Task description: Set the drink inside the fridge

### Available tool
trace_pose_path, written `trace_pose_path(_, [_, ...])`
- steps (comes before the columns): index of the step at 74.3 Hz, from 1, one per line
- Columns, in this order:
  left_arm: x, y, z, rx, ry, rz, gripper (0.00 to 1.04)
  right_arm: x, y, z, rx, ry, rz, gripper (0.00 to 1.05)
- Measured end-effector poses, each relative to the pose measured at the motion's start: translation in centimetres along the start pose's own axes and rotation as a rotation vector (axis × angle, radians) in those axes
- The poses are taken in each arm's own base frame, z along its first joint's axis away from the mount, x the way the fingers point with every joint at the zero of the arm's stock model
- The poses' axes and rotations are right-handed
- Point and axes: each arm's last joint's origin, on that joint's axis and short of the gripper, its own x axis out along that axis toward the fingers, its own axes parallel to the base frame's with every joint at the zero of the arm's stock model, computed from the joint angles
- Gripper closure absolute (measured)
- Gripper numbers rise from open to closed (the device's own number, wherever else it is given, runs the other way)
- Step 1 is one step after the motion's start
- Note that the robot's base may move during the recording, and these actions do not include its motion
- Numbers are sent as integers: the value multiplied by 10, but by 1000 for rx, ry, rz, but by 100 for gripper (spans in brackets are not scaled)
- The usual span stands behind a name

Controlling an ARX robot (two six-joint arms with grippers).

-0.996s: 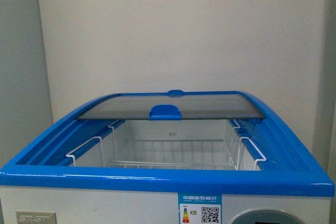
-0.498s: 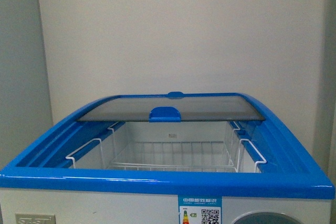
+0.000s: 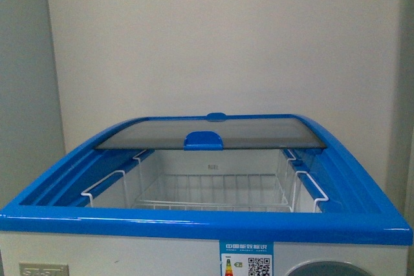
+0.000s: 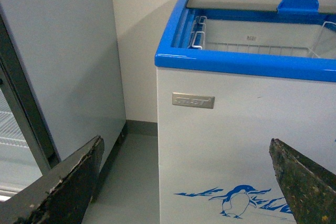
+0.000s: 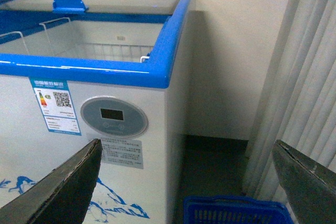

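Note:
The fridge [image 3: 207, 224] fills the lower front view: white body, blue rim, its glass top [image 3: 259, 132] slid to the back so the front half stands uncovered. A white wire basket [image 3: 213, 192] hangs inside with nothing in it. The drink is out of view in every frame. Neither arm shows in the front view. My left gripper [image 4: 189, 182] is open and holds nothing, facing the fridge's front wall [image 4: 220, 129] near its left corner, above the penguin picture [image 4: 236, 200]. My right gripper [image 5: 189, 182] is open and holds nothing, by the fridge's right front corner [image 5: 157, 74].
A tall grey upright cabinet [image 4: 58, 61] stands left of the fridge, with a narrow strip of floor [image 4: 131, 177] between them. A blue plastic basket [image 5: 236, 211] sits on the floor right of the fridge. Pale curtains [image 5: 304, 77] hang at the far right. A wall [image 3: 220, 37] rises behind.
In the front view the fridge has slipped slightly lower in the picture since a second ago. Over the last half second nothing has moved.

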Motion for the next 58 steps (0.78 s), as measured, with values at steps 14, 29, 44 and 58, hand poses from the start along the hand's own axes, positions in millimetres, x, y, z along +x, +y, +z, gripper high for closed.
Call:
trace_pose_path(14, [0,0,0,0,0,0,8,0,0,0,0,0,0,8])
trace_pose_path(29, [0,0,0,0,0,0,8,0,0,0,0,0,0,8])
trace_pose_path(44, [0,0,0,0,0,0,8,0,0,0,0,0,0,8])
trace_pose_path(58, [0,0,0,0,0,0,8,0,0,0,0,0,0,8])
